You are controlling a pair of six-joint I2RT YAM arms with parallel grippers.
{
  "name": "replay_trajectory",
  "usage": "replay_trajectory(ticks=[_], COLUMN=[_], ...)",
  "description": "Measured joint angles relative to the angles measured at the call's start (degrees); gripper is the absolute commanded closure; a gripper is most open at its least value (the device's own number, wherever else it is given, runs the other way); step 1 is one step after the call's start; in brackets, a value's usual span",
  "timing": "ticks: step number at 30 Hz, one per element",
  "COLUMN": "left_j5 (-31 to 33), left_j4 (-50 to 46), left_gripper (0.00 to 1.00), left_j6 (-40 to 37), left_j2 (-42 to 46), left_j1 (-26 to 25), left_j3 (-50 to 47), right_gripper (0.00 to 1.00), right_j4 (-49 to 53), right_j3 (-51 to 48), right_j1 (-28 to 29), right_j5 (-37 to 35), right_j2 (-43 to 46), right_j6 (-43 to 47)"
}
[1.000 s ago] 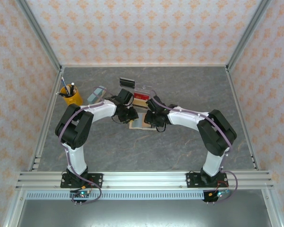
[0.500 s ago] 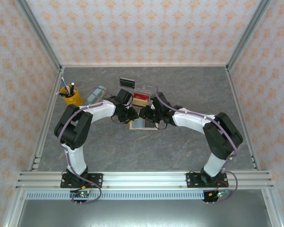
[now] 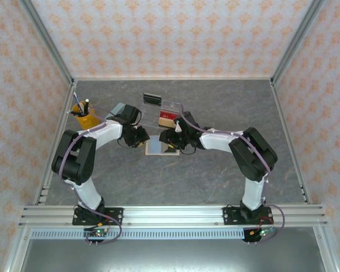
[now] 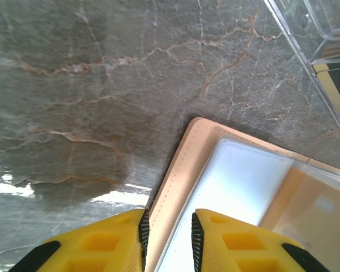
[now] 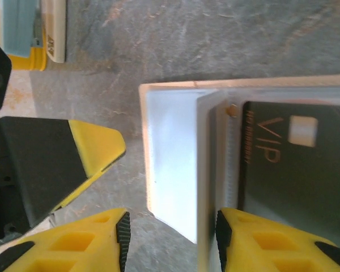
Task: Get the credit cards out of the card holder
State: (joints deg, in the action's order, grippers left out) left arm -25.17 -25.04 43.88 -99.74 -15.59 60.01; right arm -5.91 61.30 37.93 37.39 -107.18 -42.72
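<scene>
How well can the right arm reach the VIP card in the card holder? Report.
Probably yes: the card holder lies open with the VIP card in plain sight, and the right gripper hangs open just beside it, nothing between them. The card seems tucked in a pocket, though.

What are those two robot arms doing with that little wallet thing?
They're working on getting cards out of the card holder, which lies open on the table. The left arm has its jaws set narrowly over the holder's tan edge; whether they pinch it is unclear. The right arm has its jaws open across a pale inner flap, next to a dark VIP card sitting in the holder, not yet pulled out.
</scene>
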Motion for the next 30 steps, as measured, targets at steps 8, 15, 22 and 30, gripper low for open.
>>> replay_trajectory(ticks=[8,15,22,30], left_j5=[3.7,9.6,6.6,2.4], left_j4=[-2.7,-4.5,-2.7,0.1], left_gripper=[0.69,0.71,0.73,0.78], left_j6=[-0.4,-0.2,-0.5,-0.9], left_j2=[2.3,7.3,8.6,5.5], left_j1=[0.0,0.1,0.1,-2.6], left_j3=[-0.2,-2.0,-2.6,-1.9], right_gripper=[0.54,0.58,0.61,0.7], right_j4=[-1.6,-1.2,2.8,7.6], right_j3=[4.3,7.3,7.4,7.1], right_j1=[0.4,1.5,1.6,1.5], right_j5=[2.2,2.5,0.7,-7.3], right_j2=[-2.6,-7.0,-7.3,0.4], right_j6=[-0.2,0.0,2.4,4.9])
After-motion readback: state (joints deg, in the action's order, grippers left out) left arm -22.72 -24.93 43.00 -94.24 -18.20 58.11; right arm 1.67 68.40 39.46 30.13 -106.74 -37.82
